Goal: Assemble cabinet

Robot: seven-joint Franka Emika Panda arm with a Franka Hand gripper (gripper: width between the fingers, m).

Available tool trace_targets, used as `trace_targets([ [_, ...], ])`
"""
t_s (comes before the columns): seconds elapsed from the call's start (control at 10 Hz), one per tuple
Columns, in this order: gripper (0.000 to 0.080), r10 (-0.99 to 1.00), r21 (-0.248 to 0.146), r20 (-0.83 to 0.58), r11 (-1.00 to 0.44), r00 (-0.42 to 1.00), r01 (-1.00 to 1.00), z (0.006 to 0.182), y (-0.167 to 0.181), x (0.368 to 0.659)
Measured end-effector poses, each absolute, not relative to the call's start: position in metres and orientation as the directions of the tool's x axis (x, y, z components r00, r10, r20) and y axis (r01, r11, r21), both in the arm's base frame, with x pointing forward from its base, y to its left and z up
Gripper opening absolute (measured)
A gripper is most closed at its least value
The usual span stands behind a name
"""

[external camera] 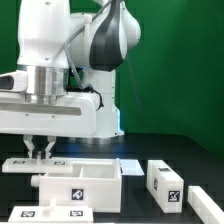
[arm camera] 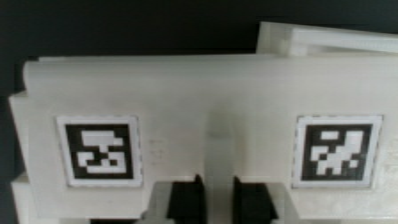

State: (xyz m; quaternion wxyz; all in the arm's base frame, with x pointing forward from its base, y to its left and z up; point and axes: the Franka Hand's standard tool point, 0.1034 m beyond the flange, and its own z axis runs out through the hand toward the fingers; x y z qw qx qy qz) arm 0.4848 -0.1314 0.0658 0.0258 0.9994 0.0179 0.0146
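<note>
Jaws together: fingers (arm camera: 166, 203) nrly touching, thin pale sliver btwn; can't tell if anything pinched. Tagged panel directly under jaws, fingertips at its handle, twd exterior view's left. Cabinet sits on dark worktop (external camera: 135, 212), open side up. Wrist view: panel w/ two tags fills pic, blurred, edges cut off. Loose block (external camera: 165, 181) apart, exterior view's right; second block (external camera: 205, 204) cut by frame.

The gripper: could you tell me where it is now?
The gripper sits shut on the exterior view's left, over a tagged panel; loose blocks lie to that view's right.
</note>
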Motion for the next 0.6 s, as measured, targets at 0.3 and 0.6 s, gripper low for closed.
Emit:
trace_targets([
  [0.3,0.0064,0.043,0.054,0.033,-0.998,0.999,0.041,0.066,-0.131,0.486],
  [0.6,0.0064,-0.007,0.049,0.036,-0.999,0.999,-0.008,0.066,-0.118,0.487],
])
